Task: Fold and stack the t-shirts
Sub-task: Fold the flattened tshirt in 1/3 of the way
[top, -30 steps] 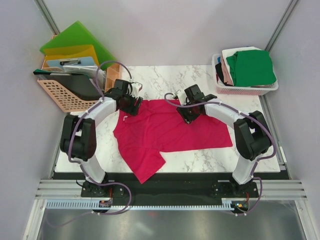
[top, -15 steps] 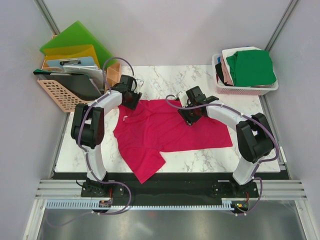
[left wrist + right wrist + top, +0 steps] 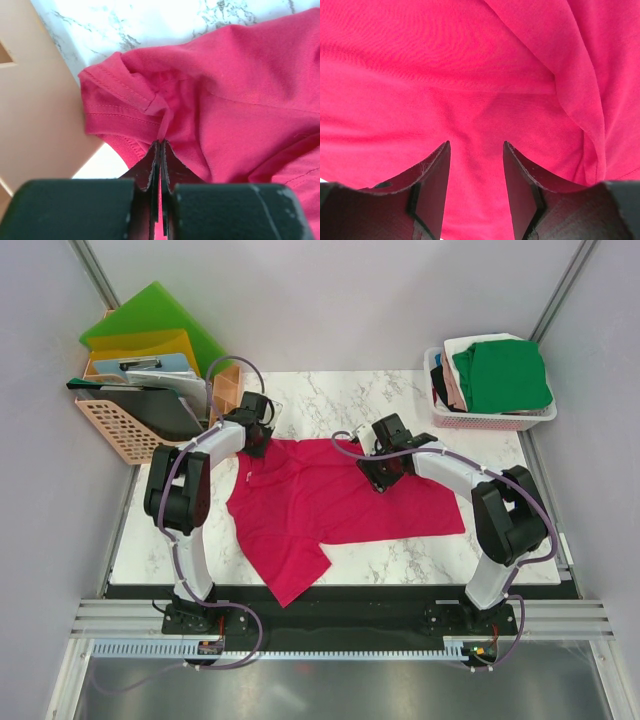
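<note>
Veined marble tabletop (image 3: 420, 555) bears rumpled crimson t-shirt (image 3: 330, 495), left claw (image 3: 160, 150) pinching it.

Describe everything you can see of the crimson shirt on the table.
The crimson-pink t-shirt is soft knit cloth with stitched hems, spread but rumpled on the marble table, one flap reaching the near edge. The left claw is shut on a pinch of fabric at its far-left corner, beside a peach bin. The right claw is open over its upper middle, cloth showing between the jaws; contact there is unclear.
</note>
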Tool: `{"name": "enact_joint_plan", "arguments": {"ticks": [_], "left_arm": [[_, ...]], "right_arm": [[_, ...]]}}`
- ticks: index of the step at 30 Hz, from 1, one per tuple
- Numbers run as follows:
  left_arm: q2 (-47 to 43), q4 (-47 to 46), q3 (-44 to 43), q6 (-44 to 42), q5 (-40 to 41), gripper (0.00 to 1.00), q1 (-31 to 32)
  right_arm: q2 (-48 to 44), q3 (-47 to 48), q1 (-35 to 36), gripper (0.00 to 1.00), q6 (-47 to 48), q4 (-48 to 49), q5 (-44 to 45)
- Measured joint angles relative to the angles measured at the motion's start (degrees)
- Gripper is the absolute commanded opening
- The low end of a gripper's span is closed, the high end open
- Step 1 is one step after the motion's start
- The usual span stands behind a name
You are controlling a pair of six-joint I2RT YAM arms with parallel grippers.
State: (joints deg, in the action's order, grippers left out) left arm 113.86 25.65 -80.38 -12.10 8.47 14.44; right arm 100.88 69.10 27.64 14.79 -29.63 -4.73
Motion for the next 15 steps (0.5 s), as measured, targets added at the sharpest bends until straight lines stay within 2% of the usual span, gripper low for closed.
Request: {"name": "enact_joint_plan", "arguments": {"ticks": [8, 15], "left_arm": [[-0.02, -0.66, 0.24, 0.00, 4.44, 0.02, 0.00], [-1.01, -4.07, 4.28, -0.31, 13.84, 0.02, 0.00]], "right_arm": [[0.15, -0.68, 0.00, 0.52, 0.02, 0.11, 0.04], [0.33, -0.83, 0.00, 0.53, 0.02, 0.17, 0.02]]}}
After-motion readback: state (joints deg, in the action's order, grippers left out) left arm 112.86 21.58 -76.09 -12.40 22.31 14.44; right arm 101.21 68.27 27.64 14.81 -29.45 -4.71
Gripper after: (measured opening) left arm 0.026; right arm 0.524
